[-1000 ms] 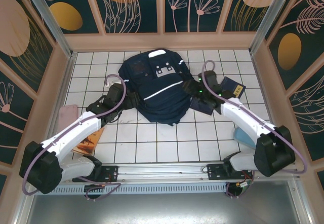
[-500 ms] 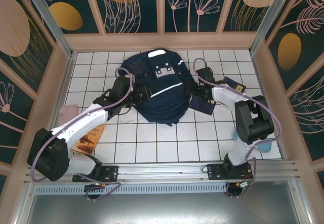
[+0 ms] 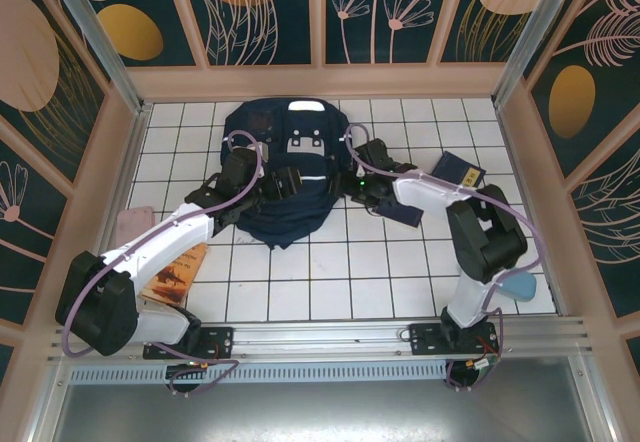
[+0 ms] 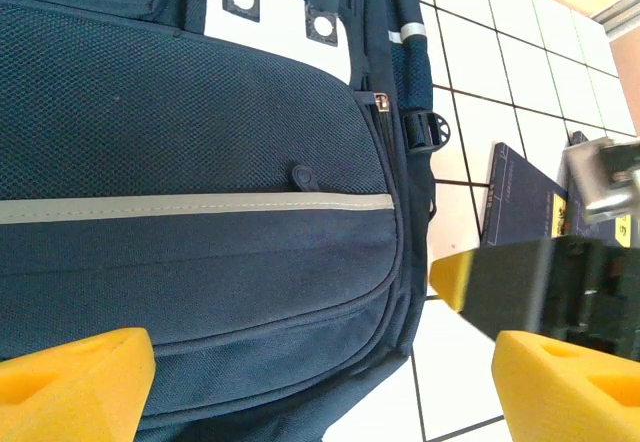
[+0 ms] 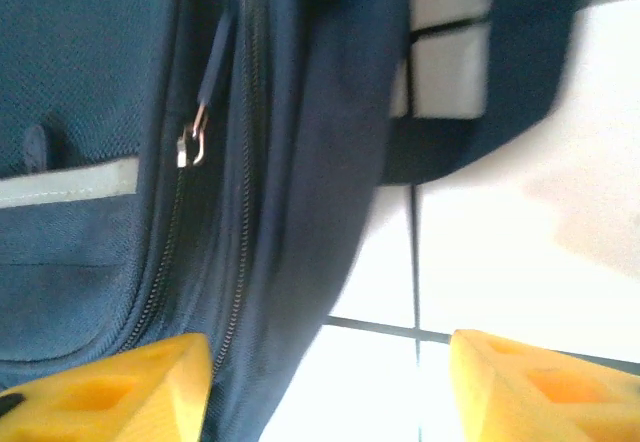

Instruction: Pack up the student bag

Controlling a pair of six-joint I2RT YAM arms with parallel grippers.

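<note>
From above, one navy bag (image 3: 262,132) with a pale stripe and white patches is seen lying flat on the tiled table (image 3: 330,272). Two dark books (image 3: 458,172) are counted to its right. The left gripper (image 3: 285,183) is held over the bag's middle and the right gripper (image 3: 356,168) at its right edge.

In the left wrist view the bag's mesh weave and white snaps (image 4: 322,2) are made plain, and the jaws are spread wide over the bag.

In the right wrist view a zip pull (image 5: 197,134) and a strap (image 5: 520,62) at the bag's side are shown, too small to be told from above. The jaws are likewise apart, with nothing clamped.

A lab-style test cell: white-tiled table (image 3: 380,292) boxed in by floral-printed panels (image 3: 260,12), aluminium rail (image 3: 330,337) along its near edge.
</note>
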